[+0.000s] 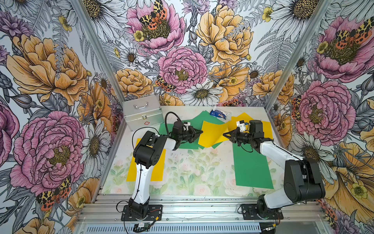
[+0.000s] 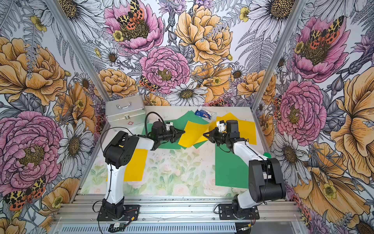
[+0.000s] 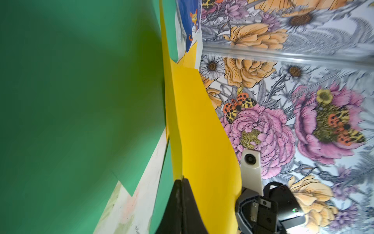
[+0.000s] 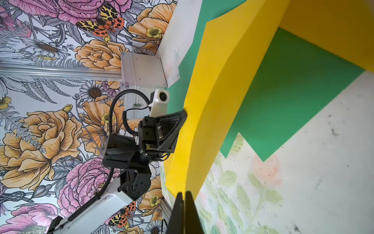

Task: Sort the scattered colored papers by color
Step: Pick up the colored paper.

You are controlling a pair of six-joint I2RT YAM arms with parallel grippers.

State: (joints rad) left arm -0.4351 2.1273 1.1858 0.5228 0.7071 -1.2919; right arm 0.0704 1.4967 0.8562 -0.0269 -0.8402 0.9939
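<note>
Clamped: left pincer (image 1: pixel 201 132), right pincer (image 1: pixel 224 134) on yellow sheet (image 1: pixel 213 134), 9 and 3 o'clock edges. Likely lifting it off green sheets (image 1: pixel 192 119).

Both top views look steeply down from above the front edge toward the back wall (image 1: pixel 182 60), taking in the whole table (image 1: pixel 182 172) (two nearly equal pictures, slightly shifted). Each wrist camera, rolled sideways, looks close along its own jaws. Both share the raised yellow sheet (image 3: pixel 202 141) (image 4: pixel 202 121); the left one faces the right arm (image 3: pixel 263 208), the right one the left arm (image 4: pixel 145 137).
</note>
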